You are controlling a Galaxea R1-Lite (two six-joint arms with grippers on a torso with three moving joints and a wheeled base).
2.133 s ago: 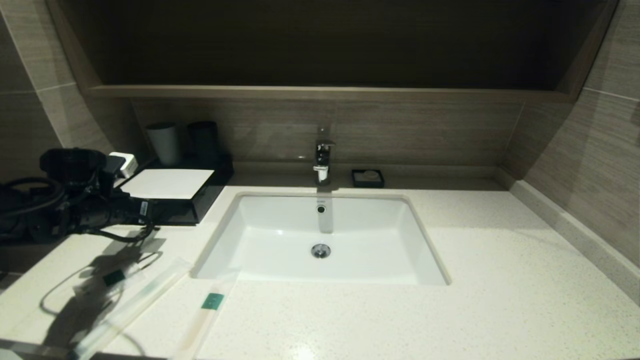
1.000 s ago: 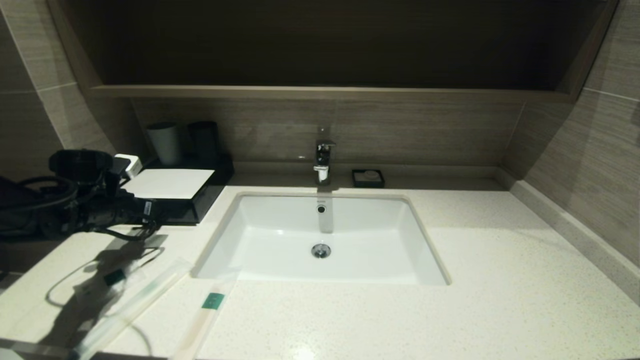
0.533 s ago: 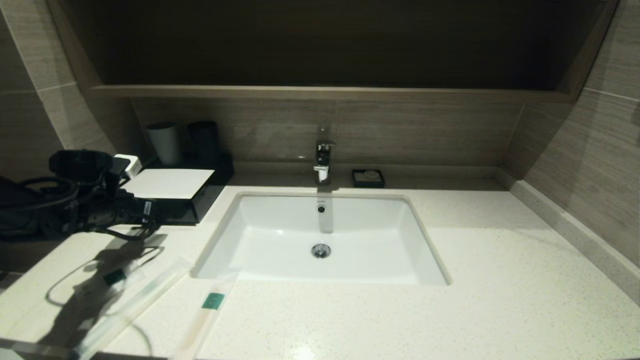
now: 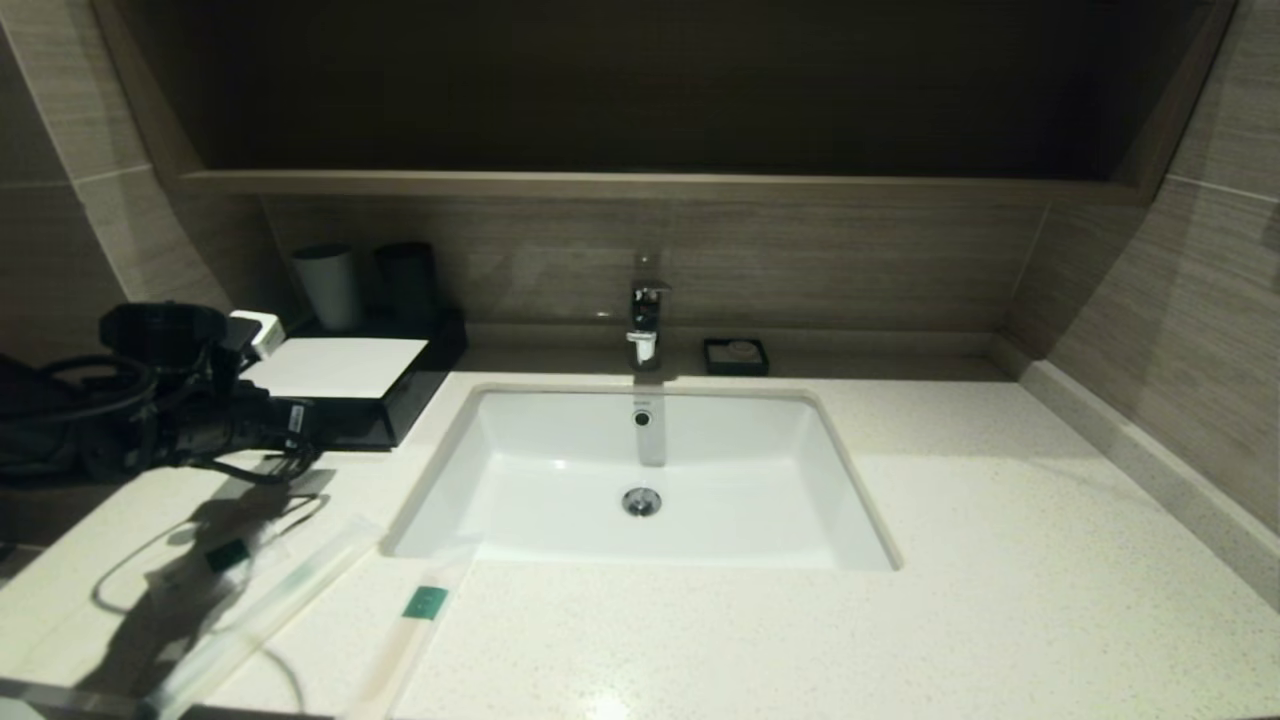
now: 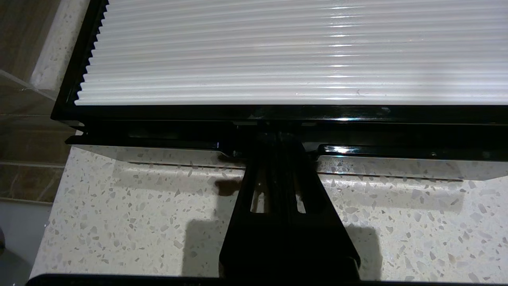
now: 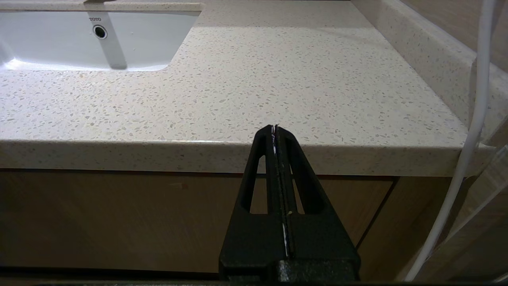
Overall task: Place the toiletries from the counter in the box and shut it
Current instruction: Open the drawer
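Left gripper [image 5: 278, 137] has its jaws pressed together, tips at the middle of the black box's [image 5: 278, 113] front edge, right where the drawer lip [image 5: 158, 142] is notched. Whether the tips actually pinch the lip I can't tell; it's all black on black there. Drawer looks barely cracked, if at all.

Judgement: the step is opening the drawer. Pull straight back along the counter [image 4: 1000, 560], level and slow; the box is light and glossy, so it'll likely slide instead of the drawer. Keep tips low in the notch so they don't slip over the lip.

Toiletries aren't packed yet: short sachet [image 4: 225, 555], long packet [image 4: 270, 610] and second long packet [image 4: 415, 625] lie near the front-left counter edge, left of the sink [image 4: 640, 480].

Right gripper [image 6: 274, 131] is parked above and just in front of the counter's front edge, jaws closed, empty.
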